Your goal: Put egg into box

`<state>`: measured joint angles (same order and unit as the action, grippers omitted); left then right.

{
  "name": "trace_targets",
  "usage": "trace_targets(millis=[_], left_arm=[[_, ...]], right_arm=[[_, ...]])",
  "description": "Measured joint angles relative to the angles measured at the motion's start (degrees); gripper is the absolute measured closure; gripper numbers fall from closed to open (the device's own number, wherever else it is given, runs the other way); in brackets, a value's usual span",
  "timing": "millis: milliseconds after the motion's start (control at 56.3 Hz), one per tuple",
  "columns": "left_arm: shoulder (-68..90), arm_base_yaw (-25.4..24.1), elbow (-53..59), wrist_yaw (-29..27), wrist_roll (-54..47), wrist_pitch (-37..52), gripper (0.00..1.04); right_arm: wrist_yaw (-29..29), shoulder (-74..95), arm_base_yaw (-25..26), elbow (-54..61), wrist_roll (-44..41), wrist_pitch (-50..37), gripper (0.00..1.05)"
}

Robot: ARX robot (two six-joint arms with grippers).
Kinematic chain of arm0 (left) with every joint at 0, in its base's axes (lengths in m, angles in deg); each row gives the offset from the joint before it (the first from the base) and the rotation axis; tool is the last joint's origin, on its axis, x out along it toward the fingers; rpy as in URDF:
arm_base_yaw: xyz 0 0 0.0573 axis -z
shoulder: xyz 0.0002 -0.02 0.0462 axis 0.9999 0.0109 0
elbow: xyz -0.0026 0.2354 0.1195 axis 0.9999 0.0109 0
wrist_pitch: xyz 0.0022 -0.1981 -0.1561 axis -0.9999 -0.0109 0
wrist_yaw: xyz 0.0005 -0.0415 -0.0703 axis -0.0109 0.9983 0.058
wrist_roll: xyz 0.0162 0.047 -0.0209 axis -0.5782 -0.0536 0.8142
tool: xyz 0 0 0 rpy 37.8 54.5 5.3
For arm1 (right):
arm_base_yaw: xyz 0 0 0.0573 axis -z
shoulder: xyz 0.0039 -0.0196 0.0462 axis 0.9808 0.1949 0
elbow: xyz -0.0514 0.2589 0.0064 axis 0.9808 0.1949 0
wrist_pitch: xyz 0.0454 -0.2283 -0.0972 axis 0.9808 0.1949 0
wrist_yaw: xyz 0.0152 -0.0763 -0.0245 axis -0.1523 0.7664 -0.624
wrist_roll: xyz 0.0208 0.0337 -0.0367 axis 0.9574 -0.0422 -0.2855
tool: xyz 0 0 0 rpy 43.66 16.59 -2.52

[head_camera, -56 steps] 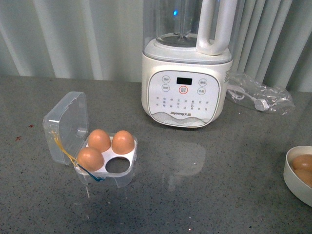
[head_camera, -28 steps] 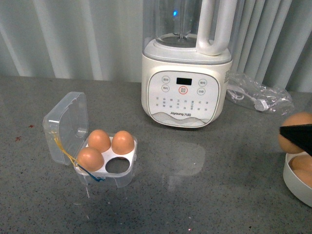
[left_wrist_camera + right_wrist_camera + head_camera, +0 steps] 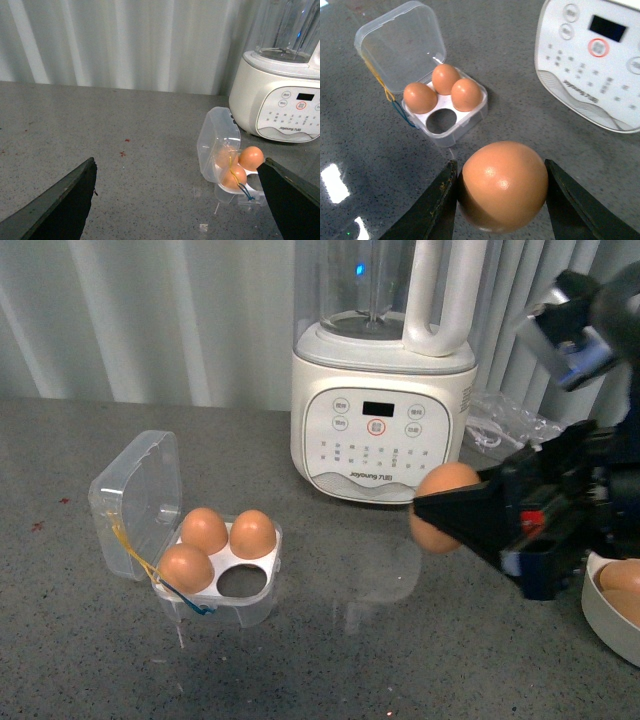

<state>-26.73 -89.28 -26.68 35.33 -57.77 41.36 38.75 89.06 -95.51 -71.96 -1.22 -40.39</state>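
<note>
My right gripper point(image 3: 440, 515) is shut on the egg point(image 3: 447, 502), an orange-brown egg held in the air to the right of the box; it also shows in the right wrist view point(image 3: 501, 184) between the two fingers. The box point(image 3: 150, 502) is a clear case with its lid open, at the left of the counter. It holds three eggs and one front-right cell is empty point(image 3: 240, 582). The right wrist view shows the box point(image 3: 400, 45) beyond the held egg. My left gripper point(image 3: 177, 205) is open and empty, with the box point(image 3: 217, 140) off to one side.
A white blender point(image 3: 383, 410) stands behind, close to the held egg. A round white bowl point(image 3: 600, 615) with more eggs sits at the right edge. A clear plastic bag point(image 3: 530, 435) lies behind right. The grey counter point(image 3: 350, 660) runs across the front.
My right gripper has come in from the right edge with the egg and moved left, towards the box. The box and its three eggs have not moved.
</note>
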Motion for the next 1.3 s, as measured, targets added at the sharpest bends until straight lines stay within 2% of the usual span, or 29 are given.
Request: trace_targets(millis=[639,1296], left_arm=[[0.0,0.0,0.0,0.0,0.0,0.0,0.07],[0.0,0.0,0.0,0.0,0.0,0.0,0.07]], right_arm=[[6.4,16.2,-11.9,-10.6,7.8,-6.5,0.61],[11.0,26.4,-15.4,-18.7,11.3,-6.8,0.61]])
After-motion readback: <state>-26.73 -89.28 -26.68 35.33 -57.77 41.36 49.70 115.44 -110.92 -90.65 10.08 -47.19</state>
